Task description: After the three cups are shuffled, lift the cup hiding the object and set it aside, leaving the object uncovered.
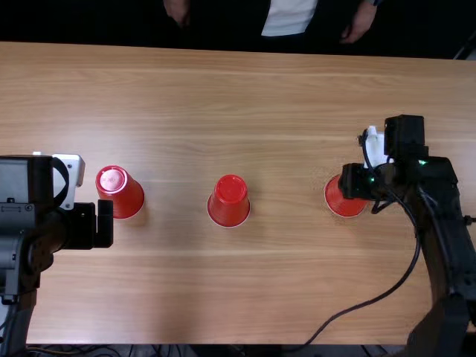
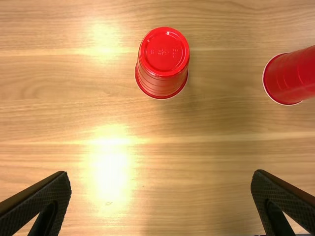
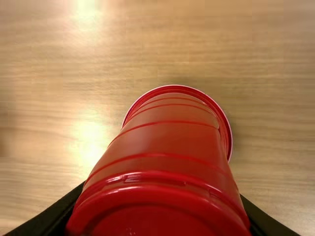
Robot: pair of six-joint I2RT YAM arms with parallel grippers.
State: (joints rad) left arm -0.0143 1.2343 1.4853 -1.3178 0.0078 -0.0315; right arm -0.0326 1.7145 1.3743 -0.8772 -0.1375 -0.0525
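Partly hidden overhead, the right cup (image 1: 338,202) sits clamped in the right fingers (image 3: 54,219); left fingers (image 2: 44,201) stand apart.

1. Top view: the right arm's wrist covers most of the right cup (image 1: 335,202)
2. Left wrist view: the picture's edge cuts off the middle cup (image 2: 288,76) and both fingers of the left gripper (image 2: 160,196)
3. Right wrist view: the right cup's closed end runs off the edge, and the cup hides nearly all of the right gripper (image 3: 157,221)
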